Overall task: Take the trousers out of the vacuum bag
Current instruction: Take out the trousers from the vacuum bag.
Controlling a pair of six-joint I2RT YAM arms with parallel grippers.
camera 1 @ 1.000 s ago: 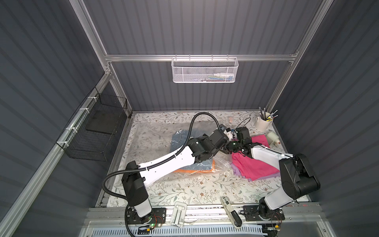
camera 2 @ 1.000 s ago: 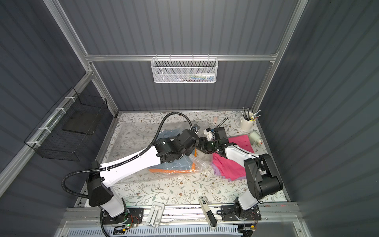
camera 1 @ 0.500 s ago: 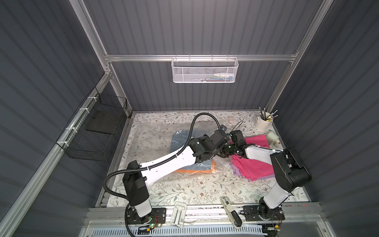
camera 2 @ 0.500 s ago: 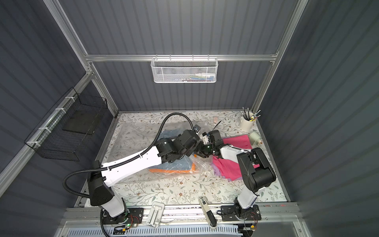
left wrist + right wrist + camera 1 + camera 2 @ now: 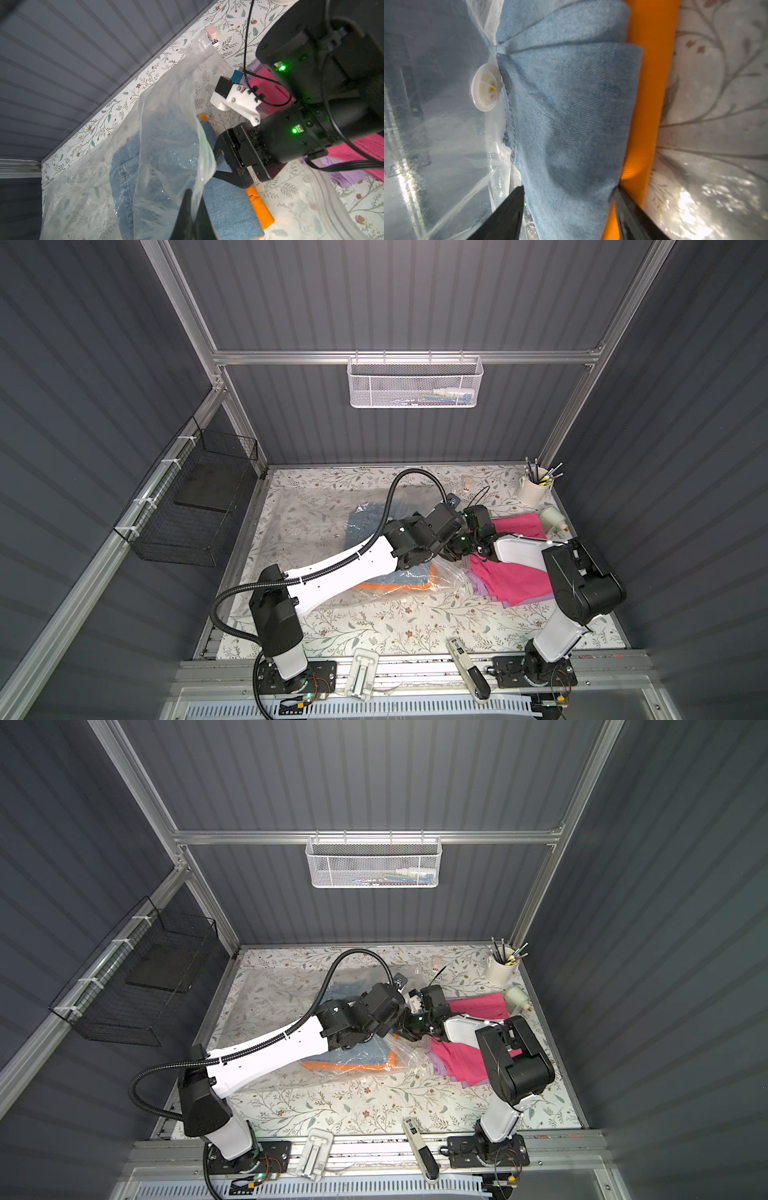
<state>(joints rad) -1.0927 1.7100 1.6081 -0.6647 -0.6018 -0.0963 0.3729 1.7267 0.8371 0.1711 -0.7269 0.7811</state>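
Observation:
The clear vacuum bag [image 5: 307, 522] lies across the left and middle of the table; its white valve [image 5: 485, 87] shows in the right wrist view. My left gripper [image 5: 192, 199] is shut on the bag's upper sheet [image 5: 166, 145] and holds it up at the mouth. Light blue denim trousers [image 5: 365, 522] lie inside on orange trousers [image 5: 415, 585]. My right gripper [image 5: 568, 191] is open at the mouth, its jaws on either side of the denim's folded edge [image 5: 571, 104], one finger against the orange trousers [image 5: 650, 83]. Hot pink trousers [image 5: 515, 576] lie on lilac trousers [image 5: 478, 587] outside the bag, to the right.
A white cup of pens [image 5: 534, 491] and a small white container [image 5: 552, 518] stand at the back right. A small pink object [image 5: 466, 483] lies near the back wall. A black wire basket [image 5: 195, 506] hangs on the left wall. Two hand tools [image 5: 467, 668] lie at the front edge.
My right gripper has moved down at the bag mouth and widened its jaws around the denim edge. The left gripper still holds the bag sheet up.

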